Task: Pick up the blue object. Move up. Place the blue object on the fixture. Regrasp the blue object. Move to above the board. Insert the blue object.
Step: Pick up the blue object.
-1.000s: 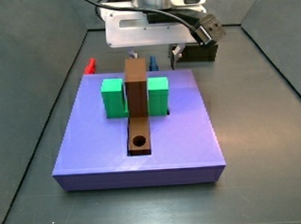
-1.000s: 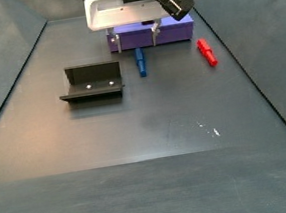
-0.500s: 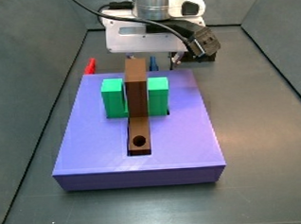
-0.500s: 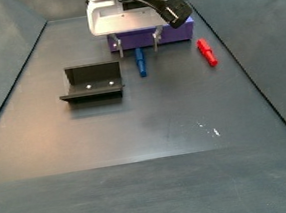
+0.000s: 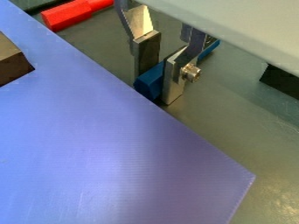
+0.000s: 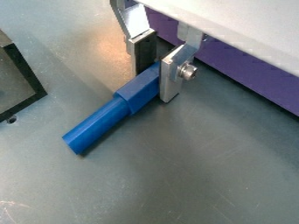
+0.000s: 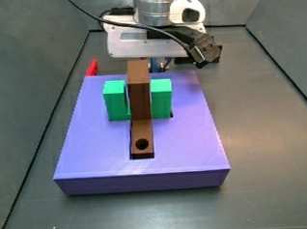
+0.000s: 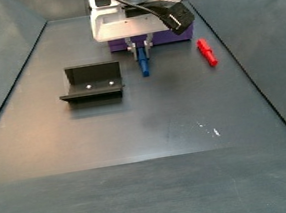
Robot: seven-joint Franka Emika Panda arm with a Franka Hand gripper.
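The gripper (image 6: 159, 63) was down low by the floor, right next to the purple board (image 5: 105, 149). Its two silver fingers (image 6: 176, 74) stood on each side of the blue object (image 6: 114, 115), near one end of it. The fingers looked right against the peg, but I could not tell if they were squeezing it. The blue object lay flat on the dark floor (image 8: 165, 146), just in front of the board. The fixture (image 8: 91, 84) sat a little way off. A red peg (image 8: 207, 52) lay on the peg's other side.
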